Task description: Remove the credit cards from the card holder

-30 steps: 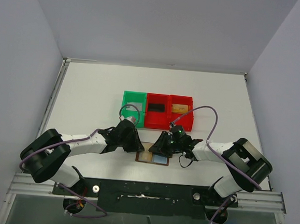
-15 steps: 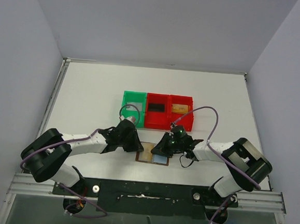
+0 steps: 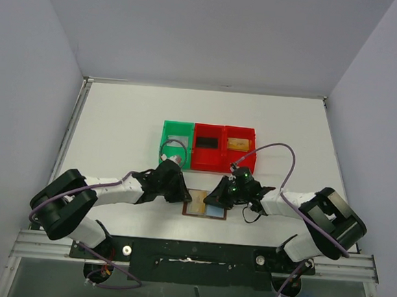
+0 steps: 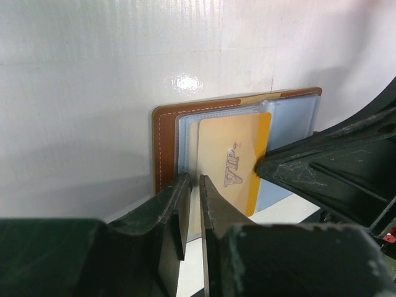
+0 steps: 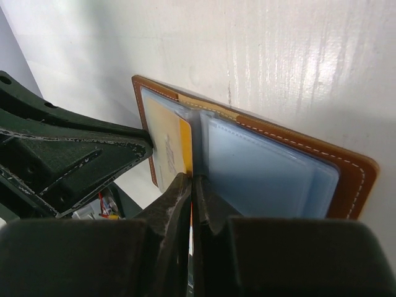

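From the top camera I see the card holder point(image 3: 205, 206) lying open on the white table point(image 3: 117, 135), low in the centre of the frame. The left gripper point(image 3: 180, 194) is at its left edge and the right gripper point(image 3: 216, 198) is over its middle.

Left wrist view — the fingers point(image 4: 173, 204) are nearly together on the holder's near edge, bottom centre. A gold card point(image 4: 230, 154) sits in the sleeve above.

Right wrist view — the fingers point(image 5: 173, 204) are clenched on that gold card's orange edge, bottom centre.

Top view high, looking down; wrist views close — sharing card holder point(image 4: 162, 148)
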Tool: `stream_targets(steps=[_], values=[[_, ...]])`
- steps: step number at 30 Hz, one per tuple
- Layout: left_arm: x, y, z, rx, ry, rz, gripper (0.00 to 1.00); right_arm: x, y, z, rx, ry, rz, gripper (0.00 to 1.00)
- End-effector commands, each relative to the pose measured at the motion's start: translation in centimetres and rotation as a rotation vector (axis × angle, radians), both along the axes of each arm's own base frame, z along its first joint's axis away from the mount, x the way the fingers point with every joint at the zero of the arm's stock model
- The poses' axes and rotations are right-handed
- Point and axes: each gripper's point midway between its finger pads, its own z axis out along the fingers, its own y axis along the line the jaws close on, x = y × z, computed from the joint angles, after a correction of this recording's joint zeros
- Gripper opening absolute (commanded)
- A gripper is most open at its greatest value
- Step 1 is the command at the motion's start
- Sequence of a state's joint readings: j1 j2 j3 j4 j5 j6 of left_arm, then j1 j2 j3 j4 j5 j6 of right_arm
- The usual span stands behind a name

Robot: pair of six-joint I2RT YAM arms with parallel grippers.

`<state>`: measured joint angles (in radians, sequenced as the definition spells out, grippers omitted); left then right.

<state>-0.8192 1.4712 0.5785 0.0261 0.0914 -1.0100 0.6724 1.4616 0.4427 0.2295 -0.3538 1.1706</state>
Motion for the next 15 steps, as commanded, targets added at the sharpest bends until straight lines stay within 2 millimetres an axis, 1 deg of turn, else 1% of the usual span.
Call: stream_targets(steps=[1,9,12,13,15], values=[[-0.7,0.6,-1.4,0.056,0.023,-0.02,0.12,0.4,-0.6,0.7,0.007,-0.042,0.018,0.0],[-0.6,0.6,-1.4,0.064,0.02,-0.021,0.12,0.2,-2.3,0.6,0.009,-0.043,0.029,0.0],[-0.5,0.3,-1.0,0.061,0.012,-0.029,0.12,0.2,-2.7,0.6,0.009,-0.045,0.02,0.0],[-0.4,0.1,-0.6,0.061,0.004,-0.031,0.13,0.2,-2.7,0.6,0.009,-0.045,0.02,0.0],[0.1,-0.3,0.6,0.063,-0.027,-0.025,0.2,0.3,-2.6,0.6,0.008,-0.045,0.022,0.0]])
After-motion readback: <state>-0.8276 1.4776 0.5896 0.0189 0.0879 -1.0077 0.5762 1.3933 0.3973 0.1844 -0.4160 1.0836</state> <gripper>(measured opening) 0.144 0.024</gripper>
